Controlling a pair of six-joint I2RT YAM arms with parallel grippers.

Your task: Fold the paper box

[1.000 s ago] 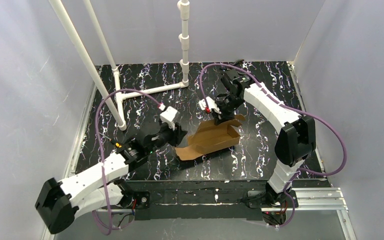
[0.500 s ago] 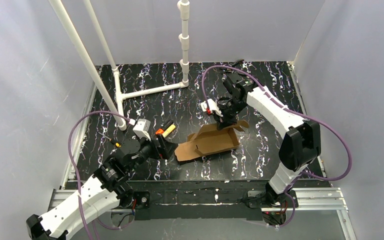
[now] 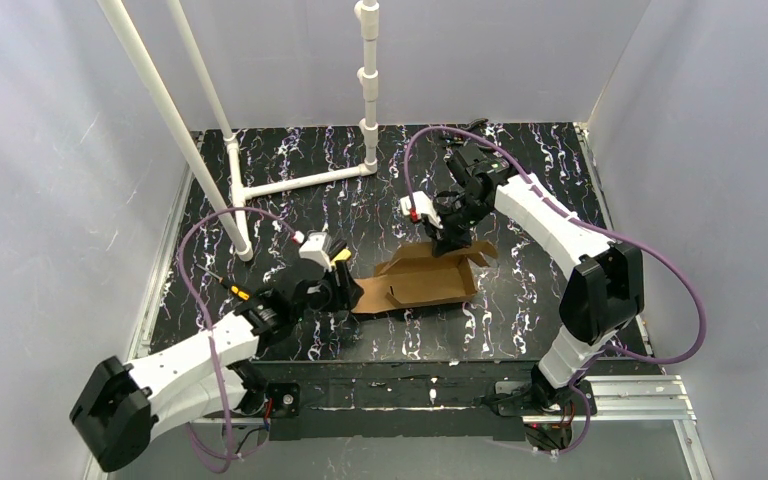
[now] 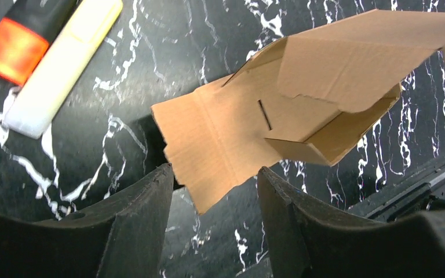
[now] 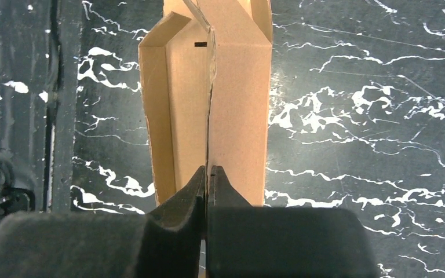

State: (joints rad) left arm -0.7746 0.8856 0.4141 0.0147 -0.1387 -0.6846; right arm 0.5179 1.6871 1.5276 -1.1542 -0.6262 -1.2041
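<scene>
Evidently, a wall of the box (image 3: 425,280) was clamped by the right gripper (image 5: 208,174), while a flap tip was straddled by the left gripper (image 4: 214,171), jaws parted.

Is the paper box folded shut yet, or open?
Open, partly folded: the paper box has walls raised, but an end flap sticks out unfolded.

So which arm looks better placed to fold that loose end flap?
Probably left: the left gripper, open, straddles the flat end flap of the paper box; the right gripper is shut on its wall.
</scene>
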